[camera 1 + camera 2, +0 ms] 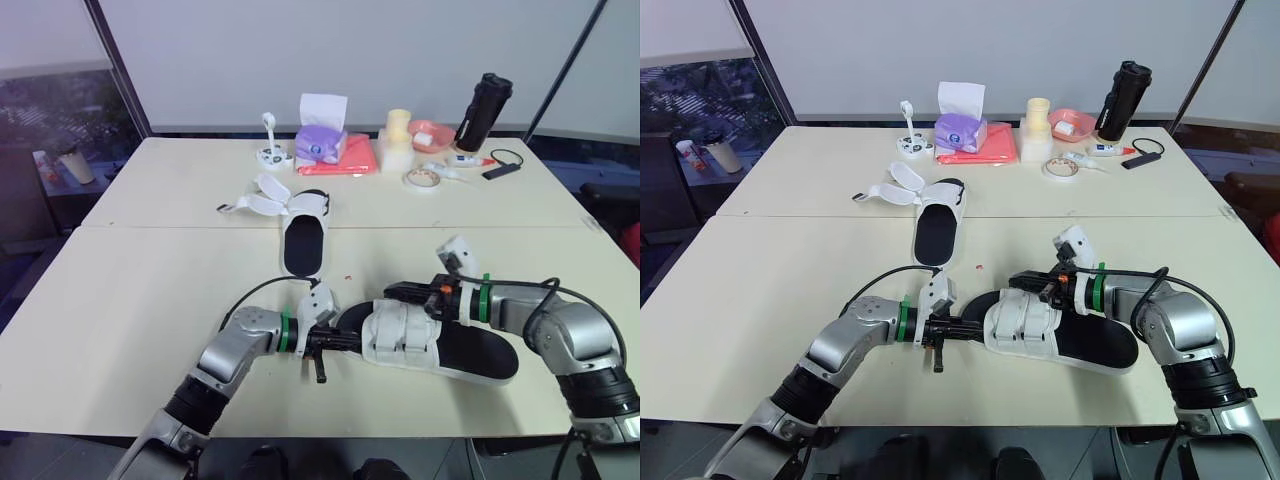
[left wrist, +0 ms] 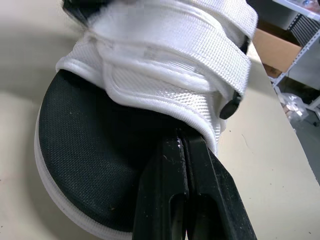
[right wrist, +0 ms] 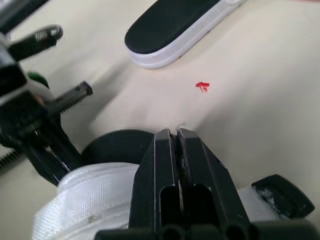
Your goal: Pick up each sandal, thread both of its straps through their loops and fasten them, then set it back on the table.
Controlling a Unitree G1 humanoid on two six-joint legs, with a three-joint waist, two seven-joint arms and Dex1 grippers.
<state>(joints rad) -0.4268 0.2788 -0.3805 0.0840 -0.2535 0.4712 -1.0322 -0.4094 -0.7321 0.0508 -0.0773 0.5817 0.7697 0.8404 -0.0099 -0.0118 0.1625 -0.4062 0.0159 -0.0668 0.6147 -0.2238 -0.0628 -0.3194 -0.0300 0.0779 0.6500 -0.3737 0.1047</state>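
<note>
So, table (image 1: 120, 300): carries both sandals; I'd keep the near one flat on it.
Near sandal (image 1: 440, 345): lower centre, between the grippers; its white straps lie folded across, so pressing firmly along them seems best.
Far sandal (image 1: 303, 240): mid-frame, straps splayed open.
Left gripper (image 2: 181, 142): fingers closed, tips at the strap's edge.
Right gripper (image 3: 173, 132): fingers closed, above the strap.
Red mark (image 3: 201, 86): the right wrist view adds it; the left gives strap weave.

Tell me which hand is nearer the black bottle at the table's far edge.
Right. The right hand is at the near sandal's straps, on the black bottle's side; the left hand is at that sandal's toe, farther away.
</note>
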